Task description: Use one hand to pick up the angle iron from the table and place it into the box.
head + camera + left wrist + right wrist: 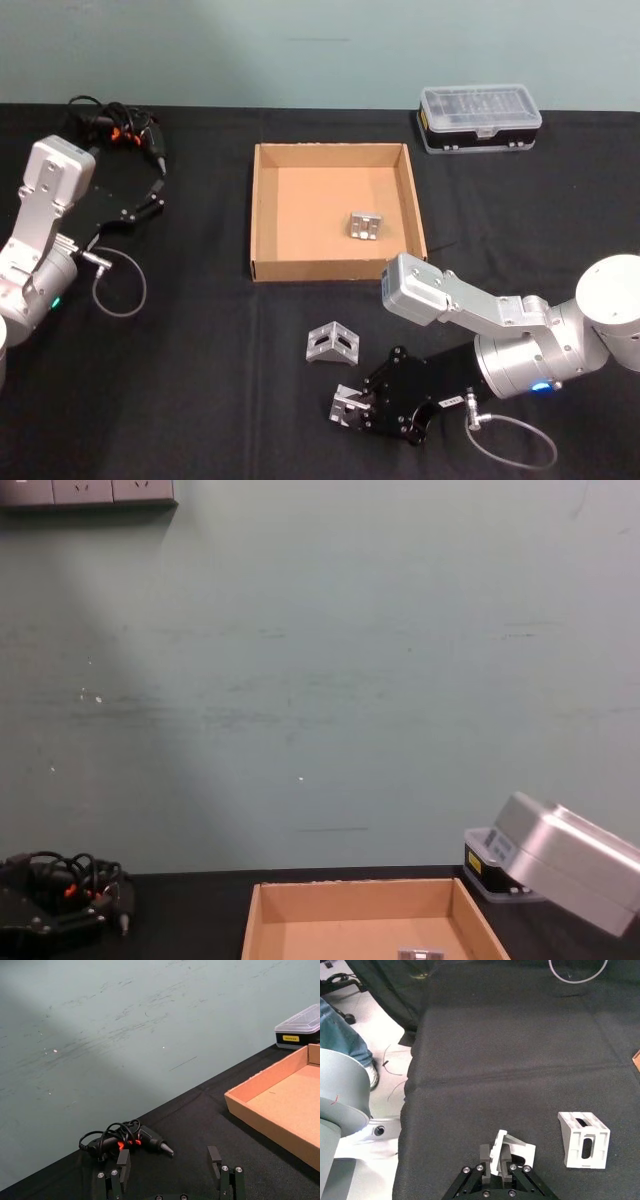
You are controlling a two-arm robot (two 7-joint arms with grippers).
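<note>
My right gripper (348, 408) is shut on a silver angle iron (516, 1150) near the front of the black table (200, 340), its fingers (484, 1156) clamping one wall of the bracket. Whether that piece is lifted off the cloth I cannot tell. A second angle iron (332, 343) (584, 1140) lies just beyond it, in front of the tan box (262, 215). A third one (364, 227) (419, 954) rests inside the box, right of its centre. My left gripper (160, 190) (169, 1160) is parked open at the far left.
A black case with a clear lid (480, 117) (299, 1027) stands behind the box to the right. A black tool with looped wires (115, 125) (125, 1141) lies at the back left. A cable loop (512, 440) trails by the right arm.
</note>
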